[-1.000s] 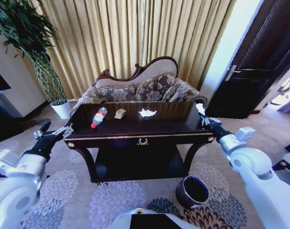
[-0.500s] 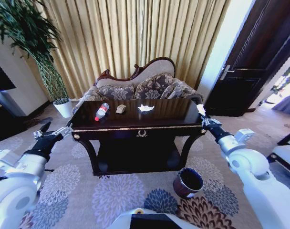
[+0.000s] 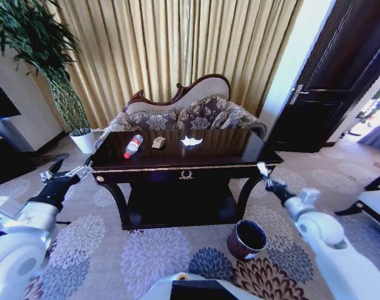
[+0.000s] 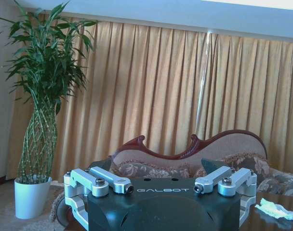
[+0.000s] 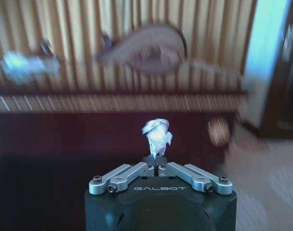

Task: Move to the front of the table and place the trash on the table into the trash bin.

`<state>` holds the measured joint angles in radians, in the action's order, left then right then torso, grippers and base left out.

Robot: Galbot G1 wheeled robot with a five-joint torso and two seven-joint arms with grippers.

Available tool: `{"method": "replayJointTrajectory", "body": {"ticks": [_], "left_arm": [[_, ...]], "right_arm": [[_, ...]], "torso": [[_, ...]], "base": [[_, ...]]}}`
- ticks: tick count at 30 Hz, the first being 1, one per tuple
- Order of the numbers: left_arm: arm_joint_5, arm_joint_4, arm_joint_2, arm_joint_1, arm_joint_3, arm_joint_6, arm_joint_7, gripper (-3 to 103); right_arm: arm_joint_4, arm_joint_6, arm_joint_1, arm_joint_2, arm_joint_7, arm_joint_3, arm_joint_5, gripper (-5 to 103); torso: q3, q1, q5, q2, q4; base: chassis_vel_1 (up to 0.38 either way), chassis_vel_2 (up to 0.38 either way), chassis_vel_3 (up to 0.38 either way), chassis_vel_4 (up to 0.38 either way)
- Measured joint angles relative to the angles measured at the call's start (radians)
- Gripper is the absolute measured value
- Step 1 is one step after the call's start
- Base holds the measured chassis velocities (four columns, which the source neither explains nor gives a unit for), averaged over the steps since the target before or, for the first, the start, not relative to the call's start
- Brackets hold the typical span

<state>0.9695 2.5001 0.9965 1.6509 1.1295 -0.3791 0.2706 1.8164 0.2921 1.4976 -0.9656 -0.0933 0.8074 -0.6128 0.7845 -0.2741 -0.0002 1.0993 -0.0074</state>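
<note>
The dark glossy table (image 3: 215, 159) stands straight ahead. On its top lie a clear bottle (image 3: 132, 145) with a red cap, a tan paper scrap (image 3: 158, 142) and a crumpled white tissue (image 3: 191, 142), also seen in the left wrist view as tissue (image 4: 276, 209). My right gripper (image 3: 265, 177) hangs off the table's front right corner, above and behind the trash bin (image 3: 247, 239), and is shut on a small wad of white tissue (image 5: 156, 134). My left gripper (image 3: 70, 170) is open and holds nothing, just off the table's left front corner.
A patterned sofa (image 3: 184, 115) sits behind the table against gold curtains. A tall plant in a white pot (image 3: 84, 141) stands at the back left and a dark door (image 3: 327, 94) at the right. Patterned carpet (image 3: 146, 250) lies in front of the table.
My right gripper has come down and toward me from the table's right edge, still pinching the white tissue. Early on the camera pulled back and the whole picture shifted. The left arm barely moved.
</note>
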Motion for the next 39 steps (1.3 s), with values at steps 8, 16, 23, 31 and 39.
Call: {"method": "replayJointTrajectory", "body": {"ticks": [8, 16, 23, 31, 39], "left_arm": [[0.001, 0.0, 0.001, 0.003, 0.004, 0.0, 0.0, 100], [-0.001, 0.0, 0.004, 0.007, -0.005, 0.0, 0.001, 100], [-0.001, 0.0, 0.002, 0.016, -0.002, 0.001, 0.001, 100], [-0.002, 0.0, 0.001, 0.022, 0.003, 0.001, 0.002, 100], [-0.001, 0.0, -0.001, 0.022, 0.008, 0.002, 0.002, 100]], "right_arm": [[-0.253, -0.052, -0.038, -0.031, -0.06, -0.044, 0.122, 0], [-0.502, -0.096, -0.118, -0.06, -0.09, -0.08, 0.199, 0], [-0.614, -0.147, -0.144, -0.081, -0.095, -0.09, 0.248, 0], [-0.63, -0.16, -0.159, -0.094, -0.094, -0.091, 0.276, 27], [-0.626, -0.168, -0.16, -0.092, -0.091, -0.086, 0.275, 54]], "torso": [[0.0, 0.0, 0.0002, 0.0, 0.0002], [0.0, 0.0, 0.0, 0.0, 0.0001], [0.0, 0.0, 0.0, 0.0, -0.0001], [0.0, 0.0, -0.0001, 0.0, 0.0001], [0.0, 0.0, -0.0001, 0.0, 0.0]], "base": [[0.0, 0.0, 0.0, 0.0], [0.0, 0.0, 0.0, 0.0], [0.0, 0.0, 0.0, 0.0], [0.0, 0.0, 0.0, 0.0], [0.0, 0.0, 0.0, 0.0]]}}
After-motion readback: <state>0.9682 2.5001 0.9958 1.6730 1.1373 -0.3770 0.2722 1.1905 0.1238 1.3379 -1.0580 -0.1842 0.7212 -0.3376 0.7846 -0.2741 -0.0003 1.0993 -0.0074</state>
